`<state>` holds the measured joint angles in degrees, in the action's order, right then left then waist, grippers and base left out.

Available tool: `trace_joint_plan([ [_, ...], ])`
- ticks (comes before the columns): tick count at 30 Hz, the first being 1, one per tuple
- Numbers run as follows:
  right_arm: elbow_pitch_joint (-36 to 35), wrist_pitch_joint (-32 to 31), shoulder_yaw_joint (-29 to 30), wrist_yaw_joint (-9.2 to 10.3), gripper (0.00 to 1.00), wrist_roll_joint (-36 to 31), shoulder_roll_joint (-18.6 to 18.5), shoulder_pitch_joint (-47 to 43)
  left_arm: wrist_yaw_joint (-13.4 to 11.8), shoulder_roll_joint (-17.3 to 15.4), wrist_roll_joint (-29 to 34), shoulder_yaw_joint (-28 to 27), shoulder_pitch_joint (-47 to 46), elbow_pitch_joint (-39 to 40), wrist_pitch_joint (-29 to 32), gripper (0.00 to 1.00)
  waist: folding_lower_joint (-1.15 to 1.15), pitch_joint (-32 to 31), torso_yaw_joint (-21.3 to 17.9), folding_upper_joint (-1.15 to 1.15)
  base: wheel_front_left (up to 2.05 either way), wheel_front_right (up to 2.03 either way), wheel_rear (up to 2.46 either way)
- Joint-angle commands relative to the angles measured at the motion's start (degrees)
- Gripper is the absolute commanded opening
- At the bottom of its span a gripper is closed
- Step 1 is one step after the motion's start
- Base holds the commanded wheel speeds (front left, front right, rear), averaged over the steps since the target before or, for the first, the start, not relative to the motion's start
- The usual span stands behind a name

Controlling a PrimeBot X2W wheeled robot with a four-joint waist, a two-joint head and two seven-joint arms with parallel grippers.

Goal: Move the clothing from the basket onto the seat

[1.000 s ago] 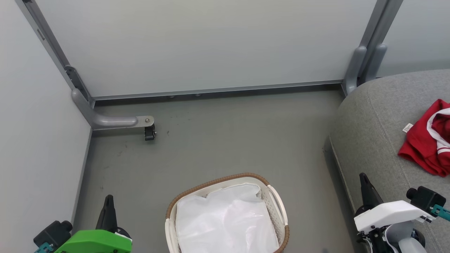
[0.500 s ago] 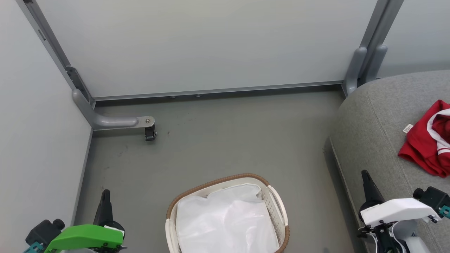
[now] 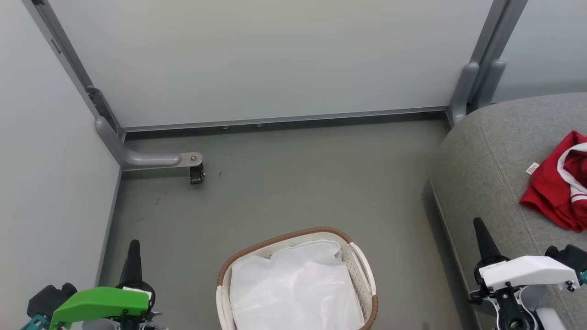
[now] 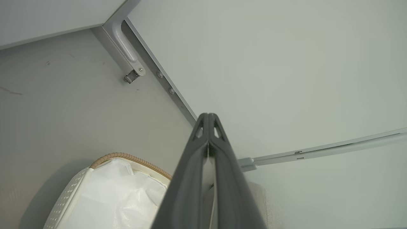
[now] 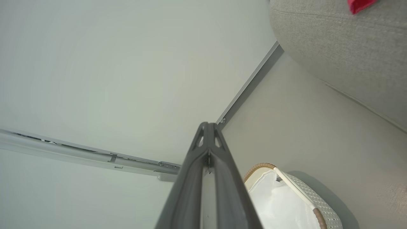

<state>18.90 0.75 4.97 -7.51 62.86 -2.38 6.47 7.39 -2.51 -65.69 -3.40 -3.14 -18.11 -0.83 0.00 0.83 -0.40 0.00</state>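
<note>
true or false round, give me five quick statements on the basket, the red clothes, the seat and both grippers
1. The clothing lies on the seat. True.
2. The basket has red fabric in it. False: a white lining shows inside, with no red.
3. The left gripper is shut and holds nothing. True.
4. The right gripper grips the basket's handle. False: it is shut on nothing and is apart from the basket.
5. The basket stands on the seat. False: it stands on the floor beside the seat.
</note>
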Motion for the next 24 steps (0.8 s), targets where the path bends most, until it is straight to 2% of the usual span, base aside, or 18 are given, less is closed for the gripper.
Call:
trace_joint_plan([
  [1, -0.9, -0.5, 0.3, 0.02, 0.0, 1.8, -0.4, 0.0, 0.1, -0.4, -1.7, -0.3, -1.6, 0.8, 0.5, 0.0, 0.0, 0.0, 0.0, 0.0, 0.0, 0.0, 0.0],
  [24, -2.8, -3.7, 0.9, 0.02, 0.0, 14.4, -0.5, -0.2, 0.1, -0.5, -13.0, -1.7, -2.6, 2.4, 3.7, 0.0, 0.0, -0.3, 0.2, 0.0, 0.0, 0.0, 0.0],
])
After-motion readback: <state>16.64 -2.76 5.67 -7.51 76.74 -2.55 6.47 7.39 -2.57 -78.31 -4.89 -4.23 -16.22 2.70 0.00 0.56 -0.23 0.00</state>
